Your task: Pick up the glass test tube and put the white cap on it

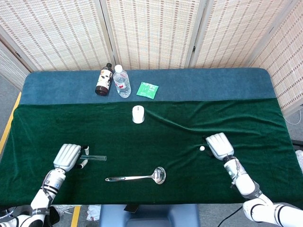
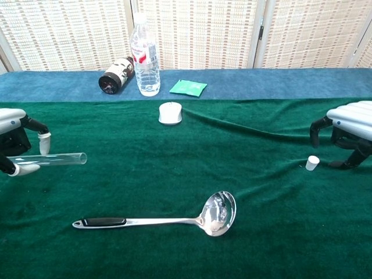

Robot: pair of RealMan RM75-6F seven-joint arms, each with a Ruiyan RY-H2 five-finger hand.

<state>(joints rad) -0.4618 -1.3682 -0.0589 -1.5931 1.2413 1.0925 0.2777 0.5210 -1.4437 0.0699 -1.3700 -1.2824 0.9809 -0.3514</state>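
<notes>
Test tube held level at the table's left, white cap standing apart on the right.
The glass test tube [image 2: 55, 158] lies level in the left hand [image 2: 14, 145], pinched between thumb and fingers, left of the ladle [image 2: 174, 218]. The white cap [image 2: 313, 163] stands on the green cloth [image 2: 174, 168], right of the ladle; the right hand [image 2: 346, 131] hovers just beside it, fingers curled down, holding nothing.

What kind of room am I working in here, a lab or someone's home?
Most likely a staged test setup, not a home: a table draped in green and blue cloth, woven folding screens behind it, and unrelated props laid out, like a ladle and a computer mouse.
</notes>
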